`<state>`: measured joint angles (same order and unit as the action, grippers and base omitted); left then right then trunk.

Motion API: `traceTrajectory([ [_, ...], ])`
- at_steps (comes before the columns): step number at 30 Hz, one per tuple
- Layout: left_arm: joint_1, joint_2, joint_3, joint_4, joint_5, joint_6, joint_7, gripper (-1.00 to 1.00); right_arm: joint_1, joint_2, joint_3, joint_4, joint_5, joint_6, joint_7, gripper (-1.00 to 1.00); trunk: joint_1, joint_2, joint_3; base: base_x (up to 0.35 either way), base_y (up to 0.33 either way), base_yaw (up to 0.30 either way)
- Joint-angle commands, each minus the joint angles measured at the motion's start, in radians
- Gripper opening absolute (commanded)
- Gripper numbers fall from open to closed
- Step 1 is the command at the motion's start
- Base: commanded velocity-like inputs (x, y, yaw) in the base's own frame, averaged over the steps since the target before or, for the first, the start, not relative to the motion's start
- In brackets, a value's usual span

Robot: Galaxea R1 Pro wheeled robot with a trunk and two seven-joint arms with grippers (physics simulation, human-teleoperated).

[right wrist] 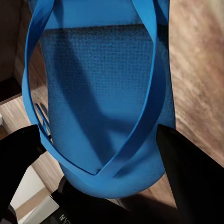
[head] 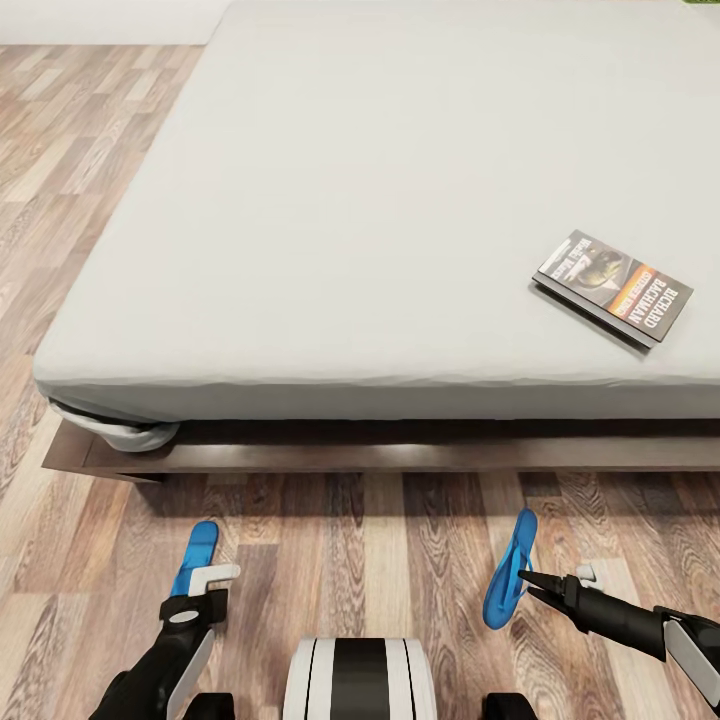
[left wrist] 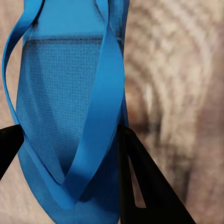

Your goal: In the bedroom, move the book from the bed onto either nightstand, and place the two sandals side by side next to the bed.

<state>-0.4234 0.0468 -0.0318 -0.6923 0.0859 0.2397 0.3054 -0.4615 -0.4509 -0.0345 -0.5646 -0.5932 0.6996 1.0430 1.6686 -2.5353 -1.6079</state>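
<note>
Left pincer (head: pixel 205 578) grasps one blue sandal (head: pixel 196 558) at its toe end; in the wrist view its fingers (left wrist: pixel 144 182) flank the sole. Right pincer (head: pixel 533 585) grips the other sandal (head: pixel 509 569), tilted on edge. Both sandals' long axes run toward the bed (head: pixel 380 200), well apart from each other, so the pair must be brought side by side. Below them, wood-plank floor (head: pixel 370 560) just before the bed frame. Book (head: pixel 613 286) lies on the mattress, nearer the right arm.
</note>
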Motion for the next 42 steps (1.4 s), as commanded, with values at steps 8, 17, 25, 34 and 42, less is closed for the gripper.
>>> traceTrajectory([
  [8,0.0,0.001,-0.003,0.001,0.009,0.005,0.006,-1.0,0.0,0.0,-0.001,0.0,-0.003,0.006,0.001,-1.0,0.0,0.0,-0.001,0.0,0.0,0.0],
  [17,0.0,0.001,-0.003,0.003,0.009,-0.005,0.006,-1.0,0.0,0.0,-0.001,0.0,-0.003,0.006,0.001,-1.0,0.0,0.0,-0.001,0.0,0.0,0.0],
  [25,0.0,0.001,-0.003,0.003,0.009,-0.006,0.006,-1.0,0.0,0.0,-0.001,0.0,-0.003,0.006,0.002,-1.0,0.001,-0.001,-0.012,0.0,0.0,0.0],
  [34,0.0,0.001,-0.003,0.002,0.009,-0.006,0.006,-1.0,0.0,0.0,-0.001,0.0,-0.003,0.006,0.001,-1.0,0.002,-0.001,-0.02,0.0,0.0,0.0],
  [42,0.0,0.001,-0.003,0.002,0.009,-0.005,0.006,-1.0,0.0,0.0,-0.001,0.0,-0.003,0.006,0.001,-1.0,0.003,-0.002,-0.031,0.0,0.0,0.0],
])
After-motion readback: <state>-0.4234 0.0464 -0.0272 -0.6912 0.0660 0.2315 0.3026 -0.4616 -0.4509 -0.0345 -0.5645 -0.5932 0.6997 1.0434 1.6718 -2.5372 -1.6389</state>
